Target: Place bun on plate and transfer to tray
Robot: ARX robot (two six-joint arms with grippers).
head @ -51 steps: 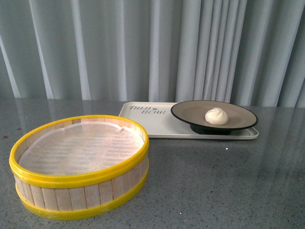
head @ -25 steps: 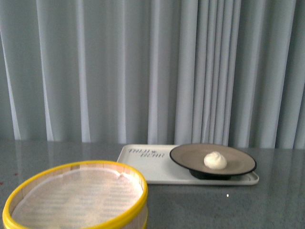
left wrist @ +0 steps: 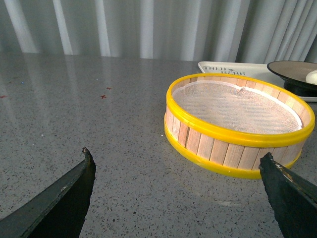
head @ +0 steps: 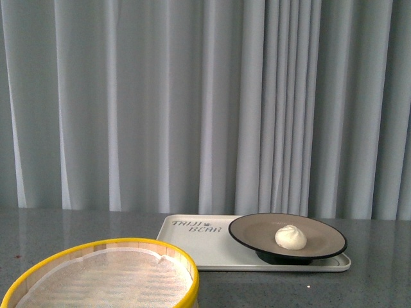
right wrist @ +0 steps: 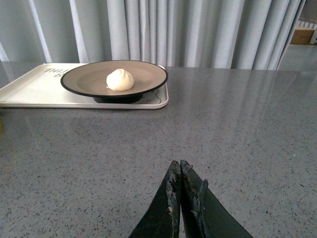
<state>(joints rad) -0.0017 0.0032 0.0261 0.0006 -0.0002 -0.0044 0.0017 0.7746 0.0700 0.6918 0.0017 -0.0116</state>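
— Where is the bun (head: 291,237)?

— Resting on the plate (head: 324,232), a little toward the middle of the beige inside, pleated top up. Seen again from the right wrist, white against the tan, black rim all round.

— And the plate itself?

— Set on the right-hand end of the tray (head: 209,247), black foot down on the cream surface. Dark lettering ending in "BEAR" left uncovered at the tray's other end.

— Anything else on the table (right wrist: 247,129)?

— A steamer basket (left wrist: 237,124) with yellow rims and wooden slats, lined with white paper — nearer the camera in the front view, to the left of the tray and apart from it. Grey speckled tabletop, pale pleated curtain (head: 192,102) behind.

— The grippers?

— Neither in the front view. Left gripper (left wrist: 178,191) spread wide above bare tabletop, dark fingertips (left wrist: 88,157) far apart, nothing between them, the basket just ahead. Right gripper (right wrist: 181,171) pressed together, tips meeting with no gap and nothing pinched — low over the table, well short of the tray.
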